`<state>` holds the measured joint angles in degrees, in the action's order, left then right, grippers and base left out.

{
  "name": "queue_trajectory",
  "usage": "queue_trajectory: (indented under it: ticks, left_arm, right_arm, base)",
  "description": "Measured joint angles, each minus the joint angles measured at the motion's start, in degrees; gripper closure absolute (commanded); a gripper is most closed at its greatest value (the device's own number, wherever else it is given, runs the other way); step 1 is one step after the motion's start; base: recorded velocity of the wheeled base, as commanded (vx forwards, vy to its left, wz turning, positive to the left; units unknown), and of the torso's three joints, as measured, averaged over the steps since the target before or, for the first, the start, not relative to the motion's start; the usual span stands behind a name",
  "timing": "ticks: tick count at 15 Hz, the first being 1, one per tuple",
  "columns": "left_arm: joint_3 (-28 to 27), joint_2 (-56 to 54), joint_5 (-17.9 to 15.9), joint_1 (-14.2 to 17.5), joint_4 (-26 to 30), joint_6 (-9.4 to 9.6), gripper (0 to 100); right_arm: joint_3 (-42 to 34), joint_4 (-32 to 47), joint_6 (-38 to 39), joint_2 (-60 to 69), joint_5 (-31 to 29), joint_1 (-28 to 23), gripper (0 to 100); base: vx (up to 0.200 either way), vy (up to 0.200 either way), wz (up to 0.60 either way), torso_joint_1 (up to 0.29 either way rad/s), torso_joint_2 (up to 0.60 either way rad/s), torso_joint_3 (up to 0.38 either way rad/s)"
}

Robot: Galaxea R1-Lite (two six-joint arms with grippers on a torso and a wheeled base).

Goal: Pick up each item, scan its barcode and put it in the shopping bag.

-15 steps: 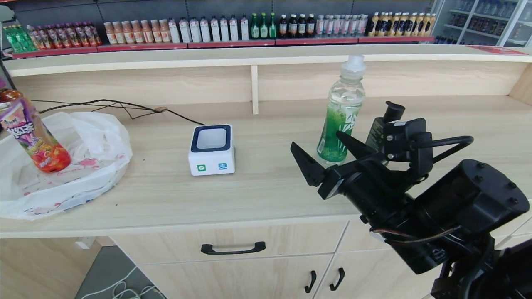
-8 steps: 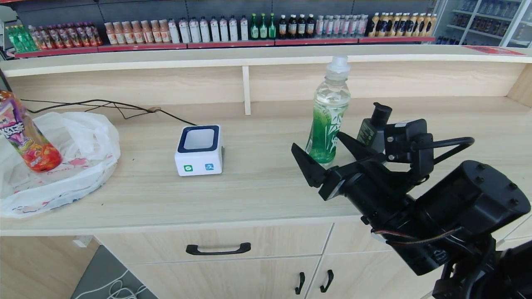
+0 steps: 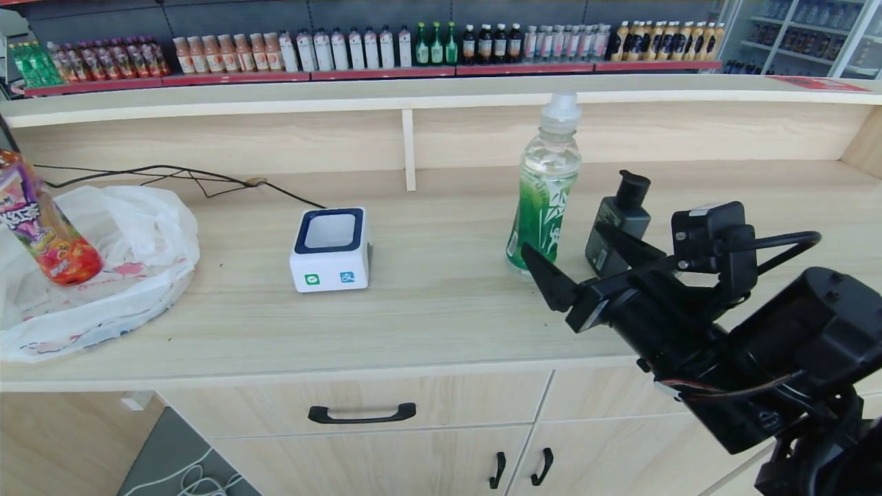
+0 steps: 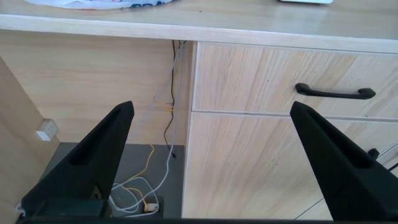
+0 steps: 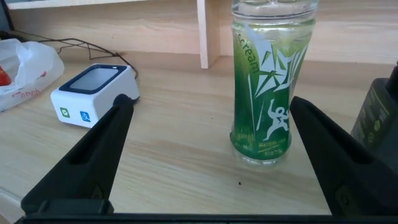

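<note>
Green bottle (image 3: 544, 193) stands upright on the surface (image 3: 413, 310), the right pincer (image 3: 563, 242) spread wide at its five o'clock, the left pincer (image 4: 211, 106) wide too.

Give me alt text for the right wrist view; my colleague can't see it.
The open right gripper faces a clear plastic bottle with a green label, standing upright on the light wooden counter ahead of it. A white cube scanner with a blue-rimmed top and a small dark bottle stand on either side of it.
</note>
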<state>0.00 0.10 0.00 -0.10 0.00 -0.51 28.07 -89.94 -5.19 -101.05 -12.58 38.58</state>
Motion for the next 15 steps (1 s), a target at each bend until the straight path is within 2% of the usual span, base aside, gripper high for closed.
queue_trajectory:
  ticks: [3, 7, 13, 15]
  left_arm:
    - [0.0, 0.0, 0.0, 0.0, 0.0, 0.0, 0]
    - [0.0, 0.0, 0.0, 0.0, 0.0, 0.0, 0]
    - [0.0, 0.0, 0.0, -0.01, 0.0, 0.0, 0]
    - [0.0, 0.0, 0.0, 0.0, 0.0, 0.0, 0]
  right_arm:
    - [0.32, 0.02, -1.8, -0.9, 0.11, -1.62, 0]
    - [4.58, 0.04, -2.35, -4.3, -2.9, -2.73, 0]
    - [14.2, 9.28, -2.08, -6.91, -5.89, -3.61, 0]
    - [15.09, 9.53, -0.96, -7.25, -7.84, -3.91, 0]
  base:
    - [0.0, 0.0, 0.0, 0.0, 0.0, 0.0]
    - [0.0, 0.0, 0.0, 0.0, 0.0, 0.0]
    - [0.0, 0.0, 0.0, 0.0, 0.0, 0.0]
    - [0.0, 0.0, 0.0, 0.0, 0.0, 0.0]
